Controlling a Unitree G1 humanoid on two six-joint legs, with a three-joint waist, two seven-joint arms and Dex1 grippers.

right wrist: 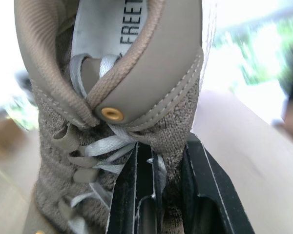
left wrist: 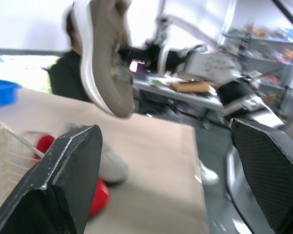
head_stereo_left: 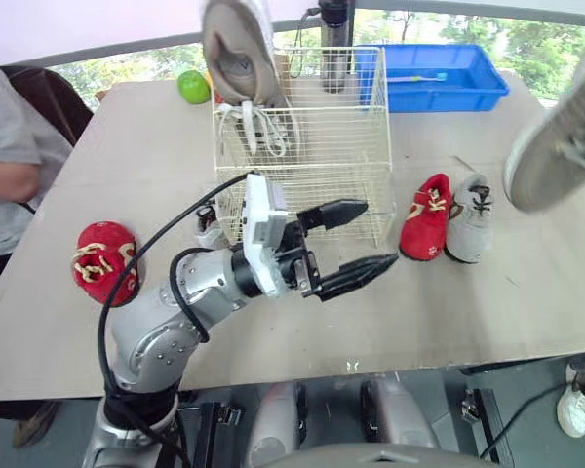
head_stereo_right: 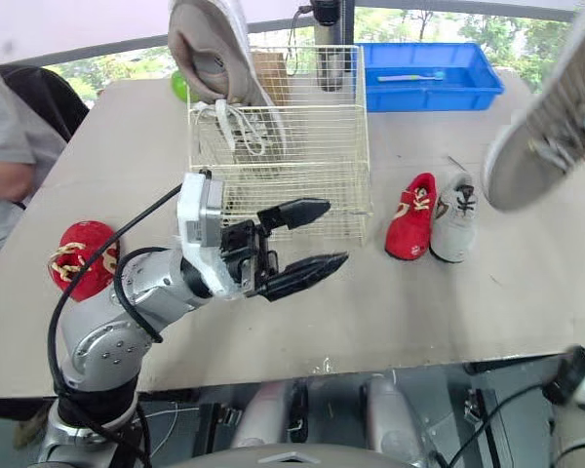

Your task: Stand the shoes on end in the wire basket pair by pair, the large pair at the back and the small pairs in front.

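Lower centre: left tool (head_stereo_left: 380, 234) spread wide, empty, just before the wire basket (head_stereo_left: 302, 146). Right edge: large shoe (head_stereo_left: 556, 146) held aloft, sole to camera, long axis slanting up-right, basket well to its left; likely the right arm's job. Right wrist view adds the grip: right tool (right wrist: 170, 146) pinching the laces. Farther, upper centre: mate (head_stereo_left: 236, 58) on end at basket's back.

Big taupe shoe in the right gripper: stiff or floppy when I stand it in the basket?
The taupe shoe has a knit upper that looks soft where the right gripper pinches it, so it may sag or swing. Its thick sole probably holds shape. Its loose laces could snag the wire basket.
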